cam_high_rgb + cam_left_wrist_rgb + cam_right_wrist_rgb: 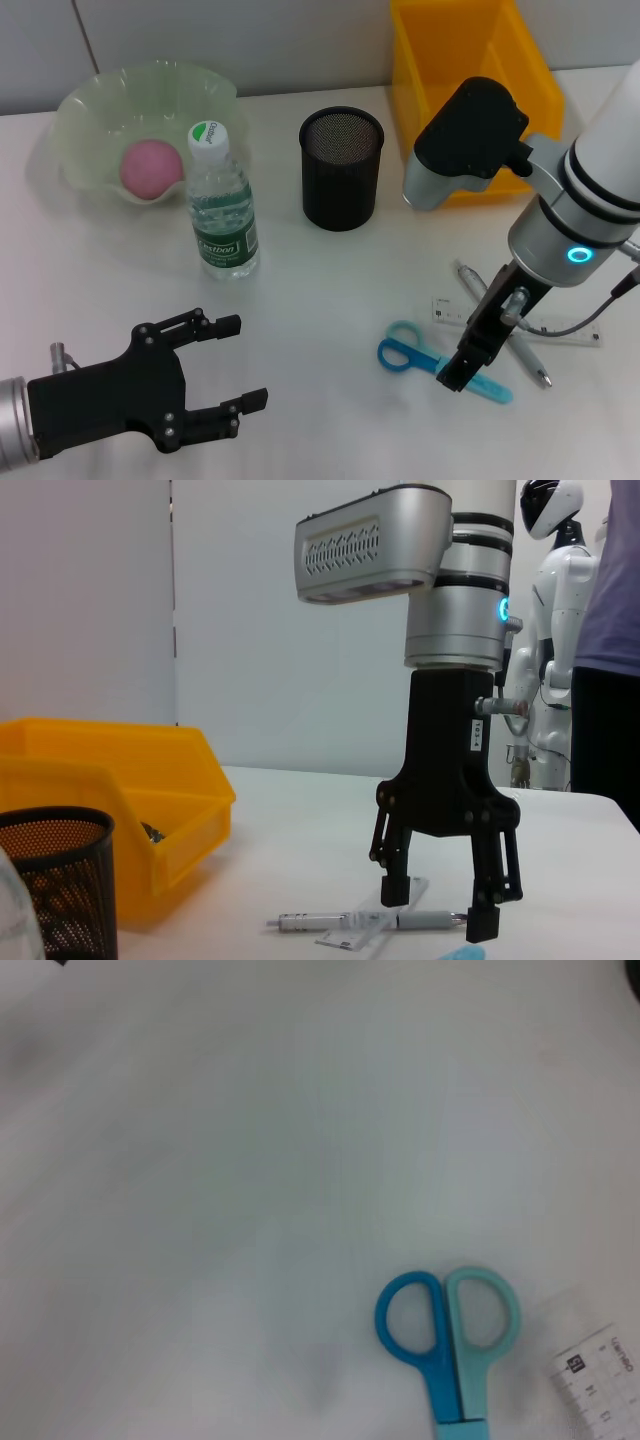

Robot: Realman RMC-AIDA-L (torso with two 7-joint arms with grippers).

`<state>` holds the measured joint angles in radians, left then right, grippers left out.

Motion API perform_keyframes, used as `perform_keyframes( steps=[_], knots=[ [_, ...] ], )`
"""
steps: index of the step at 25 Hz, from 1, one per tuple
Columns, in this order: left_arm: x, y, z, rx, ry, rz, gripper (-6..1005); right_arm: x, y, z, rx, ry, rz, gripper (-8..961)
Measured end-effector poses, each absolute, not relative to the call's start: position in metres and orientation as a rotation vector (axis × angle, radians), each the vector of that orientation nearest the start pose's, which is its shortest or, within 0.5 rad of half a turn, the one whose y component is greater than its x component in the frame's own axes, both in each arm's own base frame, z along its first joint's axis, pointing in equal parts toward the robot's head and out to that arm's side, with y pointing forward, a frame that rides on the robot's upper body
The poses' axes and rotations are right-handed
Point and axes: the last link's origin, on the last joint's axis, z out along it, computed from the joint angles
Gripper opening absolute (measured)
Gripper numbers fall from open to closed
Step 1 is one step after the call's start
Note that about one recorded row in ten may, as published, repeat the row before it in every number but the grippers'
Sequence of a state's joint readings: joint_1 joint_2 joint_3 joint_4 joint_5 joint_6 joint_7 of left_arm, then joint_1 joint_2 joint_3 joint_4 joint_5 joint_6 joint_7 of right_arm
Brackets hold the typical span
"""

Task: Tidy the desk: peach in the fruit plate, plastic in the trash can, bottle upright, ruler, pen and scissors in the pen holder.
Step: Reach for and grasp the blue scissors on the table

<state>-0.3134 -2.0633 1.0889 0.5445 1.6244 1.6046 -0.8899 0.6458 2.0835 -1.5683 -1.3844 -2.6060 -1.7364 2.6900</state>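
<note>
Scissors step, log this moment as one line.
right gripper: open over scissors | left gripper: open, idle | peach: in plate | bottle: upright

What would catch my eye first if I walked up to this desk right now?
Probably the right gripper, hanging open just above the blue scissors at the desk's near right, with a pen and ruler beside it. Next, the pink peach in the pale green fruit plate at far left, with a water bottle standing upright in front.

Legible text: bottle (223,205) label reads "C'estbon"; ruler numbers readable.
</note>
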Motion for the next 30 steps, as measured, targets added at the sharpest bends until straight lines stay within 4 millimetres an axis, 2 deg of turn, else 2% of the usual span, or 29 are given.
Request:
perform_keyframes(
  steps=[10, 30],
  knots=[
    [-0.281, 0.254, -0.037, -2.779, -0.184, -0.853, 798, 0.166, 0.323, -0.032, -2.675, 0.927, -0.813, 840],
    [-0.280, 0.254, -0.037, -2.785, -0.179, -0.851, 798, 0.167, 0.323, -0.046, -2.692, 0.845, -0.846, 841]
  ],
)
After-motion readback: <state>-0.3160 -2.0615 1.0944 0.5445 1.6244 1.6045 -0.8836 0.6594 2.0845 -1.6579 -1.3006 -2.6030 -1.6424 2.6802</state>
